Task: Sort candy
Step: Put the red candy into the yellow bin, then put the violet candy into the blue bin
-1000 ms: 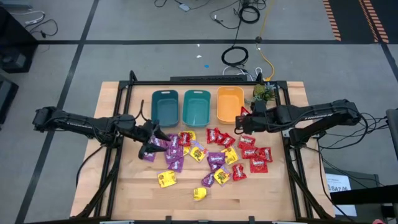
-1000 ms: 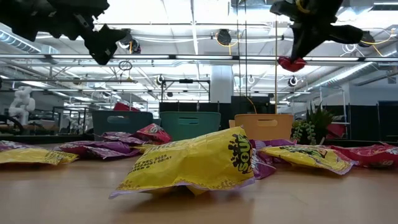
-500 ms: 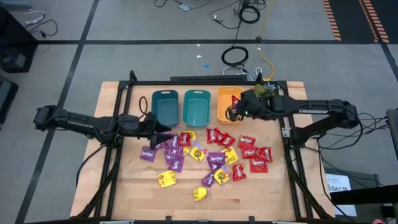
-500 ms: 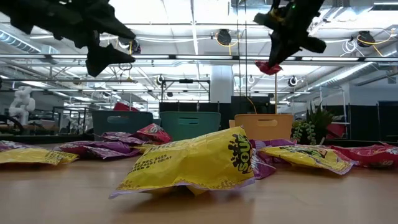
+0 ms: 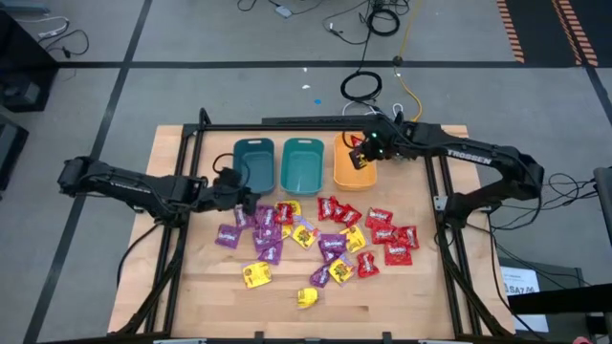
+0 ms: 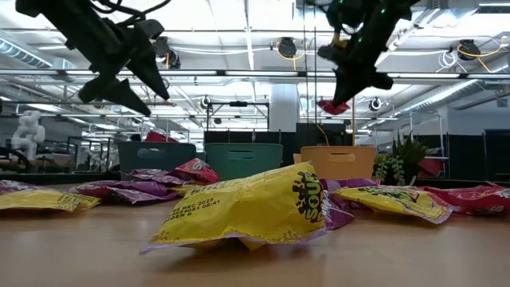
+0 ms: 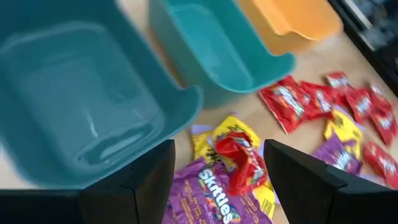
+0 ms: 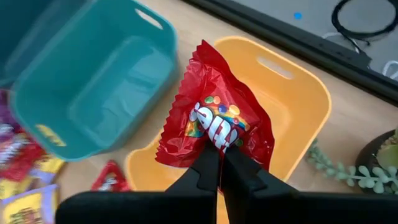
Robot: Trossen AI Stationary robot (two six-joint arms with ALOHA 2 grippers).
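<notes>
Many small shiny candy packets in purple, yellow and red lie scattered on the wooden table, in front of three bins. My right gripper is shut on one red packet and hovers over the orange bin. In the low view, that red packet hangs high above the table. My left gripper is open and empty. It is in the air over purple, yellow and red packets, just in front of the dark teal bin. My right gripper pinches the red packet between its two fingers at one end. The fingers slant downward from the table's right side. The packet is lifted clear and hangs below the fingertips, above the orange bin.
A lighter teal bin stands between the dark teal and orange ones. A small green plant sits at the far right, close behind my right arm. Bare wood lies along the near edge and the left side of the table.
My right gripper has carried the red packet from above the red candies toward the far edge and left, and now stands over the orange bin. My left gripper has moved toward the far edge and a little right, up to the dark teal bin, and has come lower.
</notes>
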